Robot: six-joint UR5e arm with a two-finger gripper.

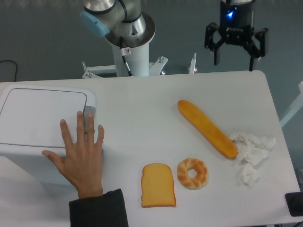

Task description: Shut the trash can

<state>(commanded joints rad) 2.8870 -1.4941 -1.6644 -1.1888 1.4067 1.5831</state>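
The trash can [38, 118] is a large white bin at the table's left, its flat lid lying down flush and a grey latch tab [87, 118] on its right edge. A person's hand [80, 153] rests on the bin's right front corner, fingers over the latch. My gripper [234, 60] hangs open and empty above the table's far right edge, well away from the bin.
A long baguette [207, 127] lies diagonally at right of centre. A toast slice [157, 185] and a bagel [192, 173] sit near the front. Crumpled white tissues [251, 153] lie at the right edge. The arm's base [129, 38] stands at the back.
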